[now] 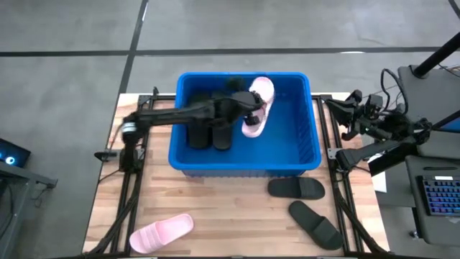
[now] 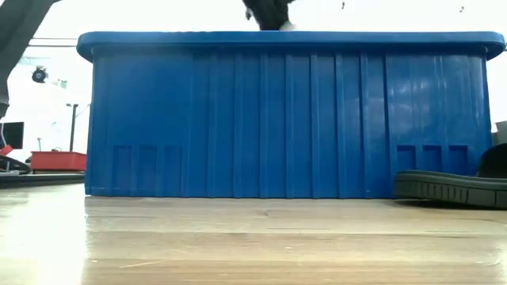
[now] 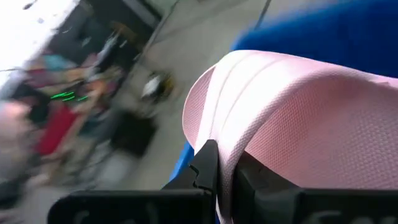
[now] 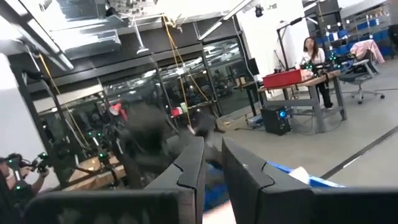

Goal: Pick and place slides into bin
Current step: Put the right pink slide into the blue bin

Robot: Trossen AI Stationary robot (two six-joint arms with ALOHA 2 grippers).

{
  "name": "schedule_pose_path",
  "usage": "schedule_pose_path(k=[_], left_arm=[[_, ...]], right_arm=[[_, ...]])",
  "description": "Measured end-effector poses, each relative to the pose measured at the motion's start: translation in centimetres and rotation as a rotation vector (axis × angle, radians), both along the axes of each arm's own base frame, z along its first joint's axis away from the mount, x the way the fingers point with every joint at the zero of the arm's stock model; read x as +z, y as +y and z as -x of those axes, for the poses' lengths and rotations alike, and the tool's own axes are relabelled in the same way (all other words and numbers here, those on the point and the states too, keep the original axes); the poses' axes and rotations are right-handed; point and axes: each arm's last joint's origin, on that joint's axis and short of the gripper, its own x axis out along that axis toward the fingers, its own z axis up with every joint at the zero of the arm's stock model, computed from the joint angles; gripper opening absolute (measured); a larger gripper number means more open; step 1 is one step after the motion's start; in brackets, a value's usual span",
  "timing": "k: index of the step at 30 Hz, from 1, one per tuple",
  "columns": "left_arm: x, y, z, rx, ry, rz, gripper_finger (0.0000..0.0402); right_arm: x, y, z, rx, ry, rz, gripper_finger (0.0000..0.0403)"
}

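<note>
Left gripper (image 1: 253,101) is clamped on a pale pink slide (image 1: 258,108), held above the blue bin (image 1: 302,158) interior for release. Right gripper (image 1: 353,108), fingers nearly closed and empty, waits right of the bin.

Two slides (image 1: 210,133) lie in the bin (image 1: 302,155); three slides (image 1: 296,188) lie on the table (image 1: 237,216) before it.

No writing, brand mark, number or sign can be read in any of the views. The bin (image 2: 285,119) shows only plain ribbed walls, and the slides (image 1: 309,188) carry no legible marking. Small lit screens and lights in the room behind are too blurred to make out.
</note>
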Motion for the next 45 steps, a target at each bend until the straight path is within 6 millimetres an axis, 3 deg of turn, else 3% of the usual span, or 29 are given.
schedule_pose_path(k=[3, 9, 13, 23, 31, 45], left_arm=[[-2.5, 0.5, -1.9, 0.095, 0.134, -0.083, 0.0000], [-3.5, 0.8, -3.8, 0.140, 0.171, -0.121, 0.0000], [-5.3, 0.7, -5.0, 0.124, 0.221, -0.122, 0.0000], [-9.9, 0.8, -6.6, 0.174, 0.345, -0.146, 0.0000], [-12.3, 1.1, -7.1, 0.198, 0.425, -0.157, 0.0000], [-13.6, 1.6, -5.8, 0.160, 0.628, -0.117, 0.0000]], right_arm=[[0.0, 0.0, 0.0, -0.003, 0.001, 0.008, 0.0047], [0.0, 0.0, 0.1, -0.003, 0.000, 0.008, 0.0047], [0.0, 0.0, 0.1, -0.003, 0.000, 0.010, 0.0047], [0.0, 0.0, 0.1, -0.002, -0.001, 0.007, 0.0047], [0.0, 0.0, 0.1, -0.002, 0.000, 0.008, 0.0047], [0.0, 0.0, 0.1, -0.004, 0.006, 0.018, 0.0047]])
